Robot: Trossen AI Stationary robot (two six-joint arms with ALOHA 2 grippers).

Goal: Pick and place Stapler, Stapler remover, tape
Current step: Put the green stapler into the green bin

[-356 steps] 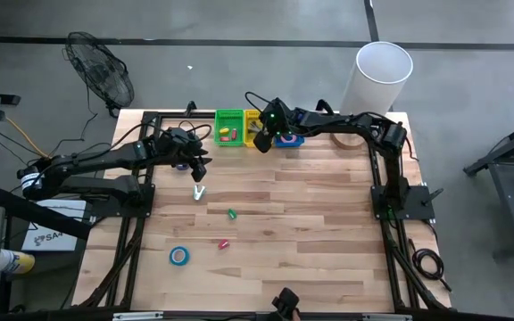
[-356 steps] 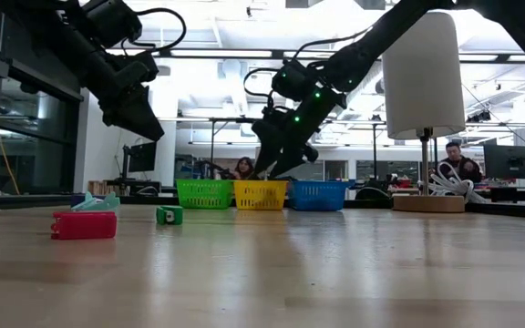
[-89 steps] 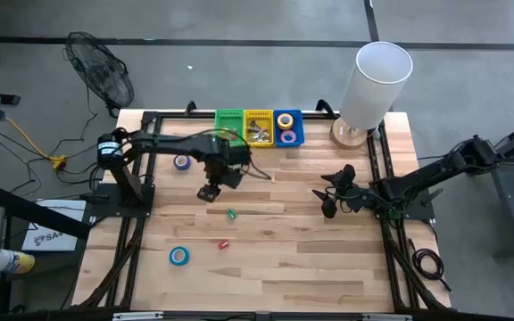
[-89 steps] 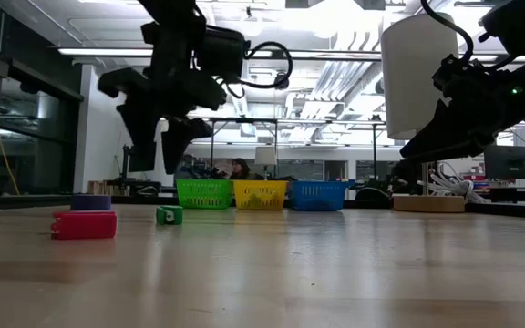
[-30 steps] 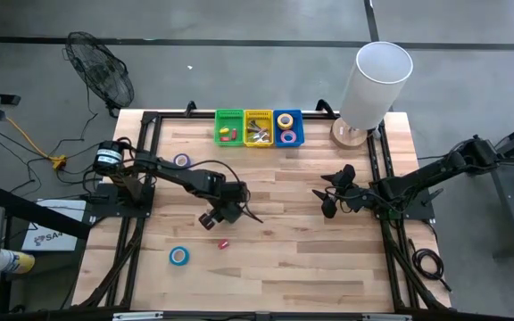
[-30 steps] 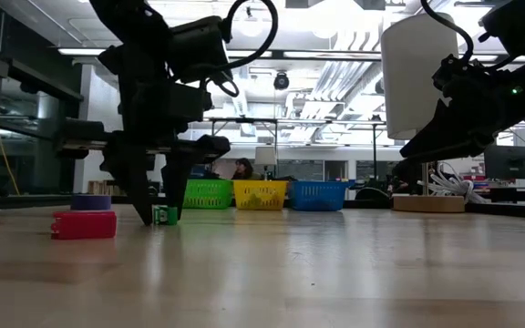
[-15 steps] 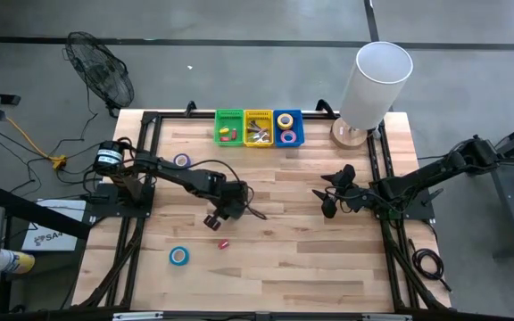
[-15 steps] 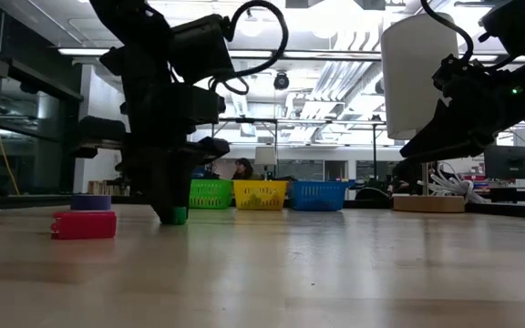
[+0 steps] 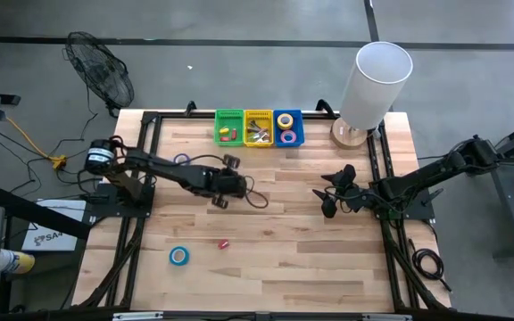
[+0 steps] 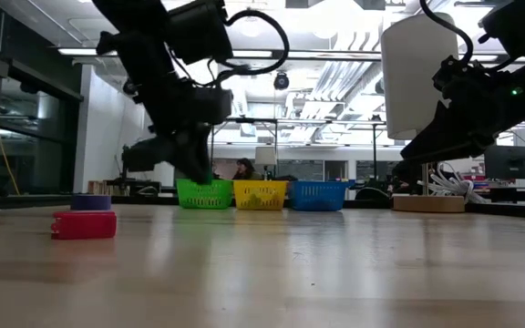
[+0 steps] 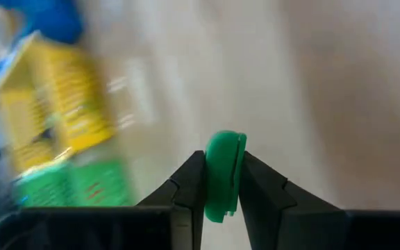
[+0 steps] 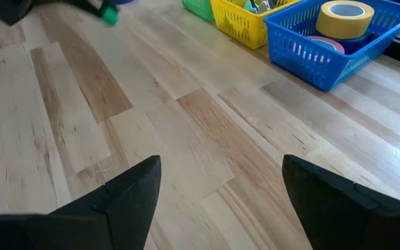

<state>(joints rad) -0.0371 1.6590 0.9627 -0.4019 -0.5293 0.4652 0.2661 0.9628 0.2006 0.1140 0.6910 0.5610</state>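
Observation:
My left gripper [image 9: 222, 198] hangs above the table's middle left and is shut on a small green stapler [image 11: 222, 173]. In the low view the left gripper [image 10: 198, 169] is well off the wood. A red stapler [image 9: 224, 242] lies flat on the table, nearer the near edge. A blue tape roll [image 9: 178, 256] and a purple tape roll [image 9: 182, 160] lie flat on the left side. My right gripper [image 9: 332, 200] waits open over the right side. In the right wrist view the green stapler [image 12: 108, 15] shows far off. My left gripper pinches the green stapler between its two fingers [image 11: 189, 186]. One rounded end of the stapler [image 11: 224, 142] sticks out past the fingertips. The stapler is lifted clear of the table.
Three baskets stand in a row at the far edge: green [image 9: 229, 127], yellow [image 9: 258, 127] with silvery pieces, blue [image 9: 286, 127] with tape rolls. A tall white cylinder on a round base [image 9: 377, 80] stands at the far right corner. Bare wood lies between the arms.
My left gripper stood with open fingers either side of the green stapler on the table, shut on it, then rose and moved toward the far edge, tipping as it went. The stapler has left the wood with it. The right arm moved from over the baskets to the right side, then kept still.

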